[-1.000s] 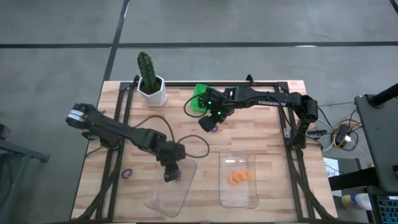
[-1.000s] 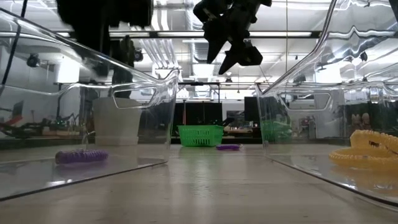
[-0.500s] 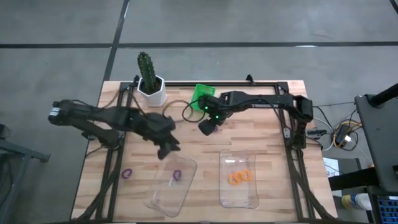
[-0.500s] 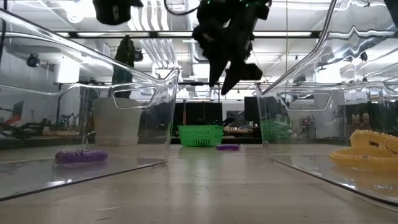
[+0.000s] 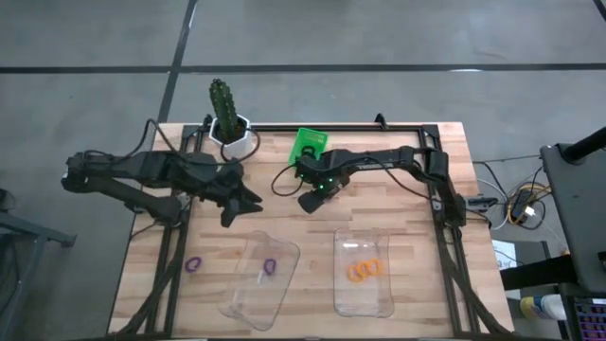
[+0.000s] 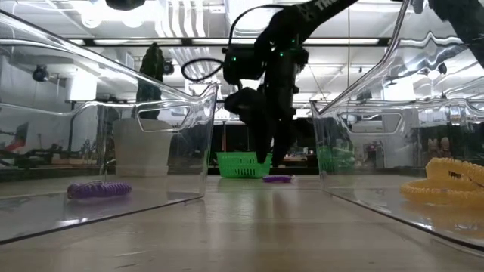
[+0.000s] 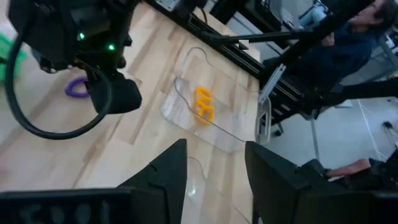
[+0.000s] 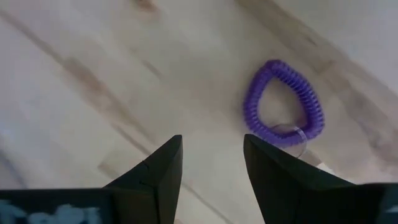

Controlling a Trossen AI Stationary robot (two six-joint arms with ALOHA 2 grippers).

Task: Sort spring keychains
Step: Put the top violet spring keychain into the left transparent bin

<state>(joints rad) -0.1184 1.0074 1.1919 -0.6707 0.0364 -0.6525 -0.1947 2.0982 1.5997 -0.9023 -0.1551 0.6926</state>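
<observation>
While orange spring keychains (image 5: pixel 365 269) are already dropped in one clear tray (image 5: pixel 365 299) and one purple keychain (image 5: pixel 269 267) in the other tray (image 5: pixel 248 305), two purple ones are left out, and the right gripper (image 8: pixel 211 163), jaws apart and empty, is hung just beside the loose purple keychain (image 8: pixel 283 102) near the green basket (image 5: pixel 309 145).

Worktop (image 5: pixel 398 204): pale wood planks, matt, visible grain. Trays (image 5: pixel 365 284): clear glossy plastic. Purple keychain (image 8: pixel 284 106): ribbed coiled plastic, slight sheen. Right hand (image 8: pixel 211 165) fingers (image 8: pixel 273 174): dark matt plastic.
</observation>
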